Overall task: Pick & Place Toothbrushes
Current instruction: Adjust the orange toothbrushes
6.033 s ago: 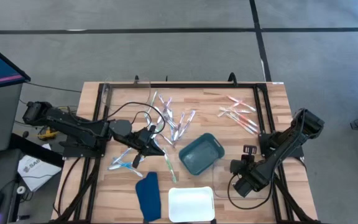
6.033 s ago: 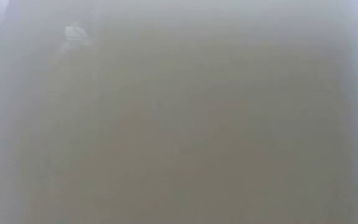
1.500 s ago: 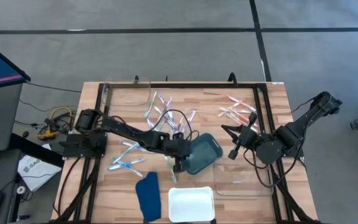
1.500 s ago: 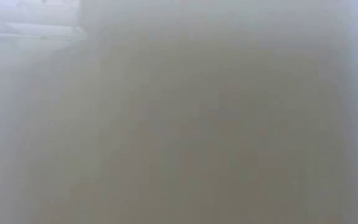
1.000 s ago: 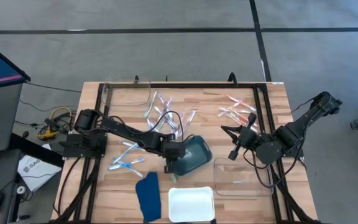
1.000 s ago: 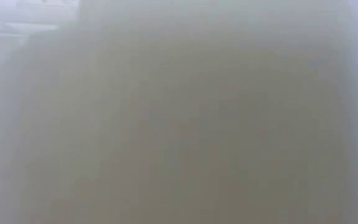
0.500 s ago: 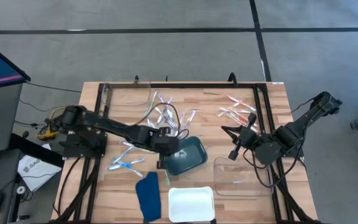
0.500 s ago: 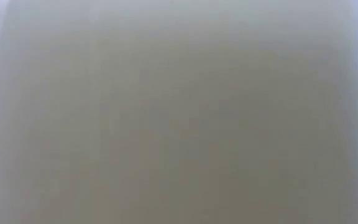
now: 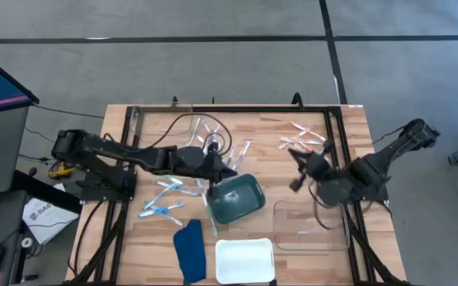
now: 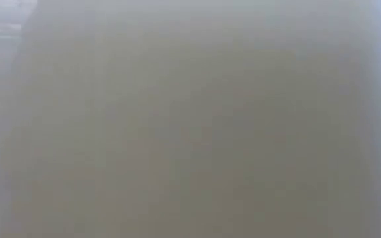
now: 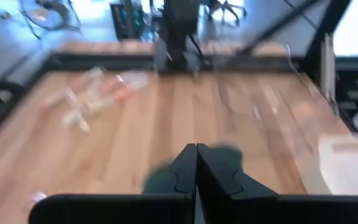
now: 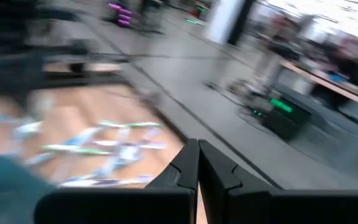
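Note:
The toothbrushes lie flat on the wooden table in three loose groups: a middle heap, a pink group and a few blue ones. My left gripper is above the left far corner of the teal tray, and in the left wrist view it is shut. My right gripper hovers blurred between the tray and the pink group; in its own view it is shut and faces toothbrushes. The low view shows only grey haze. My left gripper is shut high above the teal tray's rim, at its left far corner, coming from the table's left. Teal shows close on both sides of the fingers, which do not touch the tray. The tray's bottom lies on the table.
A dark blue cloth and a white tray lie at the near edge. A clear tray sits to the right of the teal one and another at the far left. Cables loop over the middle heap.
My left gripper has moved toward the table's middle and a little toward the far edge. The teal tray has slid left along the table and turned slightly. My right gripper has swung up toward the far edge, near the pink toothbrushes.

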Tool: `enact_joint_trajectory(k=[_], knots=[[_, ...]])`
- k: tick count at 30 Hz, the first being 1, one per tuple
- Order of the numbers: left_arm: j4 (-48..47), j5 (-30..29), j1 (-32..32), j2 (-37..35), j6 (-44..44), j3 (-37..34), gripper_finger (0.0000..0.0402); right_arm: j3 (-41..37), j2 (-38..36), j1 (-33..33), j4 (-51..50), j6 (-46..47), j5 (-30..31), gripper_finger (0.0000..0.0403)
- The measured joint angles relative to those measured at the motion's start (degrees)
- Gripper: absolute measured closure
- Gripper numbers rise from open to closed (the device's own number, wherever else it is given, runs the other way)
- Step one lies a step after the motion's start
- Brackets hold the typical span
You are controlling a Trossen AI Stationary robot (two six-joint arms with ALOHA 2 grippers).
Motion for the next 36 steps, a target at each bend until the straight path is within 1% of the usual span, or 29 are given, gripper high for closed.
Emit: enact_joint_trajectory(k=[2,3,5,8,12,15,17,18,19,21,23,26,29,34,36], knots=[[2.21,0.91,0.01,-0.12,0.10,-3.58,0.0400,-0.02,-0.03,-5.71,-3.45,2.96,-0.10,0.0403],[3.40,0.95,-0.01,-0.18,0.14,-5.18,0.0400,-0.02,-0.27,-9.02,-4.85,3.77,-1.10,0.0403],[6.61,0.92,0.02,-0.22,0.08,-8.42,0.0400,-0.02,-0.86,-16.47,-7.00,3.99,-5.54,0.0403],[9.98,1.44,0.08,-0.22,-0.01,-12.89,0.0400,-0.04,-1.40,-28.97,-8.40,1.65,-13.83,0.0403],[13.14,3.66,0.21,-0.70,-0.08,-16.70,0.0400,-0.02,-1.53,-45.90,-6.33,-8.33,-24.59,0.0403],[15.92,3.99,0.21,-0.72,1.32,-18.16,0.0400,0.00,-1.17,-59.14,-2.50,-16.65,-37.06,0.0403],[18.31,4.30,0.21,-0.72,2.08,-19.04,0.0400,0.00,-0.10,-67.55,-0.61,-20.51,-46.50,0.0403],[19.54,4.67,0.29,-0.72,2.48,-19.37,0.0400,0.00,0.68,-71.49,0.16,-21.85,-49.80,0.0403],[19.87,5.29,0.55,-0.72,2.88,-19.46,0.0400,0.00,1.68,-74.88,0.91,-22.77,-52.21,0.0403],[19.75,6.46,1.08,-0.88,3.04,-19.51,0.0400,0.02,4.31,-80.63,1.59,-23.50,-54.56,0.0403],[20.24,7.56,1.89,-1.39,3.06,-19.51,0.0400,0.00,7.64,-84.98,1.92,-24.56,-55.17,0.0403],[19.89,9.23,3.12,-1.97,3.13,-19.57,0.0400,0.00,12.70,-88.48,3.49,-25.00,-56.42,0.0403],[20.24,11.13,4.30,-2.79,4.10,-19.53,0.0400,0.04,17.92,-90.06,3.67,-25.31,-58.93,0.0403],[20.09,12.63,5.37,-3.40,4.56,-19.49,0.0400,3.57,25.67,-90.42,-0.93,-24.82,-59.21,0.0403],[20.10,13.02,5.52,-3.39,4.62,-19.50,0.0400,4.74,28.56,-90.65,-4.20,-24.49,-59.67,0.0403]])
